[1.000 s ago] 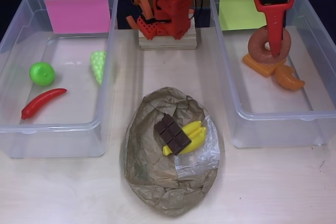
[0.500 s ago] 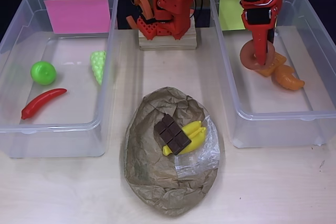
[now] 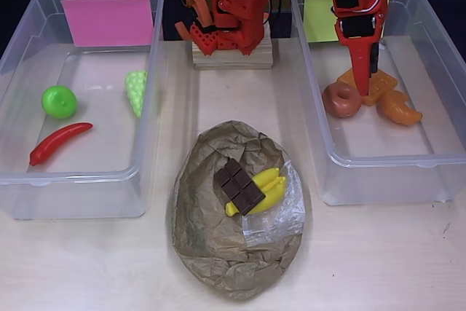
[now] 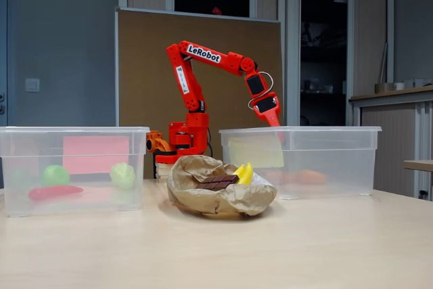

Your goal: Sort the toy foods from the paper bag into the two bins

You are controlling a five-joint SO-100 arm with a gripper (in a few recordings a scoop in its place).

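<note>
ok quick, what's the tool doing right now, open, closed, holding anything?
Tool: down inside the yellow-green-label bin, tip beside the donut, which lies on the bin floor. Open or closed cannot be told from here.

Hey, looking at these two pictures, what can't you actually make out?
- Gripper: in the overhead view the arm's own body covers the fingers, so open or shut is unclear; in the fixed view the bin wall blurs it.
- Bananas: the chocolate square lies over part of them.
- Donut, waffle, croissant: in the fixed view only an orange smear through the plastic.
</note>
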